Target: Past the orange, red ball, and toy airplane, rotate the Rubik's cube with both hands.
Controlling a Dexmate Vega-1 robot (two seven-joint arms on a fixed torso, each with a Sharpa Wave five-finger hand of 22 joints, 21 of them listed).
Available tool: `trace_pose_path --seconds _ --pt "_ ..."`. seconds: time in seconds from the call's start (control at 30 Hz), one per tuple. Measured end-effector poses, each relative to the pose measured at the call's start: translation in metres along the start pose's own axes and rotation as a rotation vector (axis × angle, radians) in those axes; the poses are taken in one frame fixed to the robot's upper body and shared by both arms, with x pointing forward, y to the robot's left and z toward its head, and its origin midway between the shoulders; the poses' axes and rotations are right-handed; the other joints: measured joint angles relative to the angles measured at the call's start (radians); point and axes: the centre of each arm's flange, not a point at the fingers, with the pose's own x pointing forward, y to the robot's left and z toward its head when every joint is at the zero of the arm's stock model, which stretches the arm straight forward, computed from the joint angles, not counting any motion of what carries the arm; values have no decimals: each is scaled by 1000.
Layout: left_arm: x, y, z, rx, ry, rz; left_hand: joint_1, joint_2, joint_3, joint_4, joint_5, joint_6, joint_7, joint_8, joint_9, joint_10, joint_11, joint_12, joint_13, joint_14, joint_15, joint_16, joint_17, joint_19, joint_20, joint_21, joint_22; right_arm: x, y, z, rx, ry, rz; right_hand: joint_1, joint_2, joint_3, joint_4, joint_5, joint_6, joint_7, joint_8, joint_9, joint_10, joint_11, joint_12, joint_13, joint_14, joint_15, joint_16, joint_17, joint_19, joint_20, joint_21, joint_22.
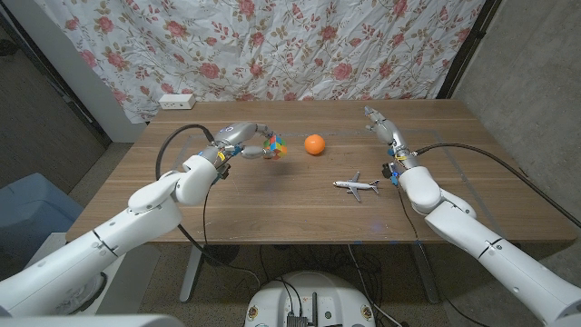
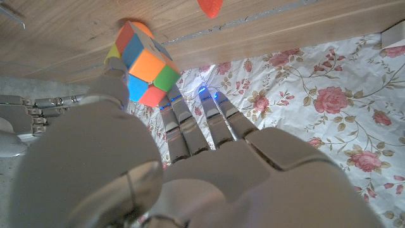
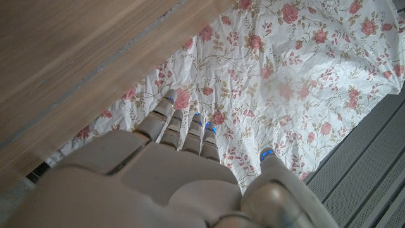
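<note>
We hold the Rubik's cube in our left hand, lifted well above the table just left of centre, w/ the orange beside it to the right. Right hand waits far right, fingers loose & apart, grasping nothing, beyond the toy airplane. Best next, we judge: bring the right hand across above the orange, then pinch the cube's free layer squarely before twisting.

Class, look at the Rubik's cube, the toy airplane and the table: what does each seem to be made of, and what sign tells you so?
Rubik's cube, gripped by the left robot hand: likely smooth plastic, judging by its flat, bright colour tiles. Toy airplane: white, probably plastic; too small to be sure. Table: wood or wood-look surface with a matte finish, shown by its brown grain lines.
</note>
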Motion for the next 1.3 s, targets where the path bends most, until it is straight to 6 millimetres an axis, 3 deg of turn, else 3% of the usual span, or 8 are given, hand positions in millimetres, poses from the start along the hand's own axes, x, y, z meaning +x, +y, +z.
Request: trace_pose_path --seconds 0.5,1.3 --pt "6 -7 1 -170 33 50 -14 4 -4 -4 5 -1 1 -9 -1 -13 -2 -11 5 -8 0 -8 -2 -11 11 0 0 -4 12 8 -172 -31 -15 -2 -13 0 0 -4 16 -5 2 0 -2 2 0 0 -1 1 0 0 0 0 0 0" --pt "23 -25 13 -390 67 188 -14 18 -12 -13 5 -1 1 -23 -2 -14 0 -19 9 -16 2 -8 -2 -16 16 0 0 -2 21 20 -384 -47 -45 -2 -13 4 -4 -8 42 -39 2 0 -13 5 0 0 -4 4 0 0 -13 5 0 0"
